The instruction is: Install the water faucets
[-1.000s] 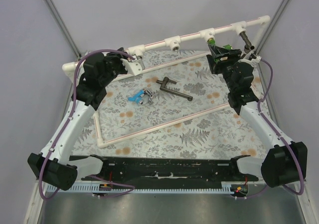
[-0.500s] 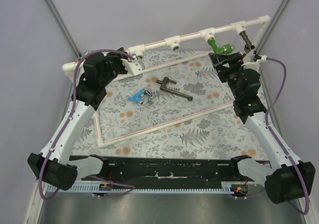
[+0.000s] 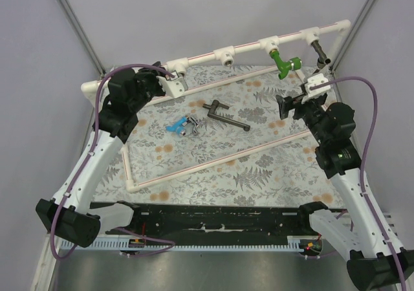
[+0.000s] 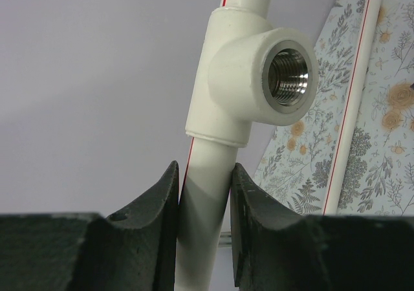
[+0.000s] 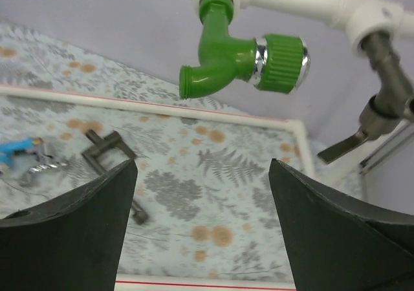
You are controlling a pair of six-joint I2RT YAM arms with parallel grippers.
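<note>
You're looking at 4 faucets total: 2 are sitting in the far rail and 2 are lying loose on the floral mat (image 3: 259,168). In the top view, 1 green faucet (image 3: 284,63) is hanging from a tee at approx 1 o'clock. 1 dark grey faucet (image 3: 320,50) is hanging from the next tee, just at its 3 o'clock. Near mat centre, 1 blue-and-silver faucet (image 3: 173,127) is lying, w/ 1 dark grey lever faucet (image 3: 226,116) near it at its 2 o'clock. 4 tees are showing on that rail: 2 filled, 2 w/ open sockets. Your L gripper (image 4: 204,191), at 10 o'clock, is pinching the white pipe (image 4: 197,258) right below 1 empty tee (image 4: 259,77). Your R gripper (image 5: 202,174), at 2 o'clock, is hovering w/ jaws spread wide and holding nothing. It's sitting near the green faucet at its 6 o'clock, apart from it.
</note>
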